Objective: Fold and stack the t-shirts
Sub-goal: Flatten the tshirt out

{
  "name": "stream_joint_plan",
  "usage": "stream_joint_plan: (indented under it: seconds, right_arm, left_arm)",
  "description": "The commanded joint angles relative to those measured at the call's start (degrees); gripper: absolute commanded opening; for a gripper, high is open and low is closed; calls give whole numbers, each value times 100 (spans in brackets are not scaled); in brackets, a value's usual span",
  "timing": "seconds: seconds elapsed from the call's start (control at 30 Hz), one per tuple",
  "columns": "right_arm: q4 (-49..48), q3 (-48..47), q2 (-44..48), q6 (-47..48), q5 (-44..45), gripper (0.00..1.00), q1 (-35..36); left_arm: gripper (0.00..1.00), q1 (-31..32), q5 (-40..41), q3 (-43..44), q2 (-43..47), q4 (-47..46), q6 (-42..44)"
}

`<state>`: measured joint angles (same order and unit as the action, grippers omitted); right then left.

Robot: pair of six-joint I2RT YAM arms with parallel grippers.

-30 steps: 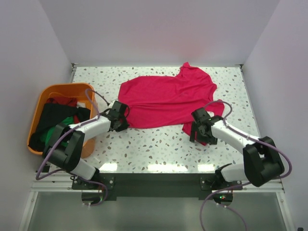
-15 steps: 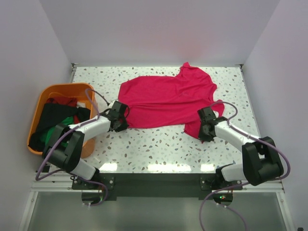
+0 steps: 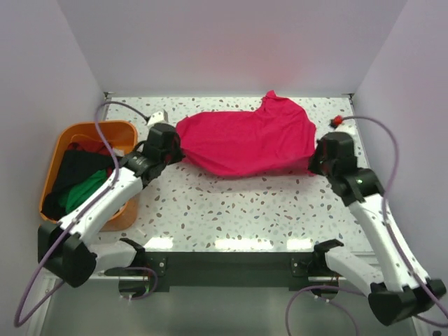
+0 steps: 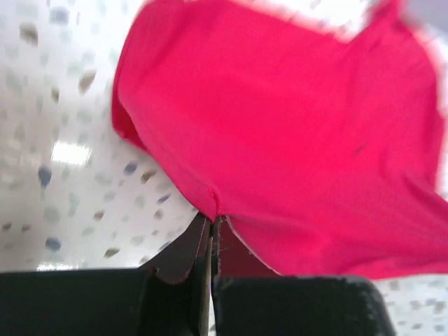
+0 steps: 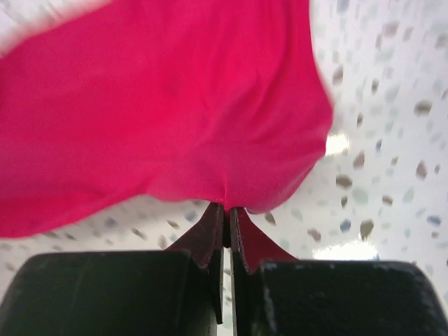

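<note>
A bright crimson-pink t-shirt (image 3: 248, 140) hangs stretched between both arms over the back half of the table. My left gripper (image 3: 172, 149) is shut on the shirt's left edge; the left wrist view has the cloth (image 4: 294, 133) pinched at the fingertips of that gripper (image 4: 212, 218). At the right, my right gripper (image 3: 316, 162) is shut on the shirt's other edge, and the right wrist view has the cloth (image 5: 168, 105) caught at its tips (image 5: 226, 207). More t-shirts, green (image 3: 87, 187), black (image 3: 77, 168) and dark red (image 3: 87, 147), lie heaped in the tub.
An orange plastic tub (image 3: 94, 130) stands at the table's left edge. The speckled white table (image 3: 231, 210) shows in front of the shirt. White walls close in the back and both sides. A white cable plug (image 3: 155, 117) sits on top of my left gripper.
My right gripper shut on the shirt's near right corner. Both arms then rose and swung toward the back, lifting the shirt's near edge and drawing it taut between them.
</note>
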<state>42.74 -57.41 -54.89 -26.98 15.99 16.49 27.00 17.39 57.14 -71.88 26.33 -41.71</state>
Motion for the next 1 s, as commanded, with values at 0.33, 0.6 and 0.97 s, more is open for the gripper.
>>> stream_joint_plan:
  seconds: [0.33, 0.6, 0.97]
  right_arm:
    - [1438, -5664, 647, 1010, 1021, 0, -14]
    - [1325, -7285, -64, 1599, 800, 0, 29]
    - [-826, -4975, -1531, 2663, 2296, 0, 392]
  left_arm:
    - [0, 165, -209, 3616, 1958, 452, 893]
    - [0, 165, -509, 4700, 1730, 540, 1157]
    - [0, -228, 1682, 4209, -342, 321, 1508]
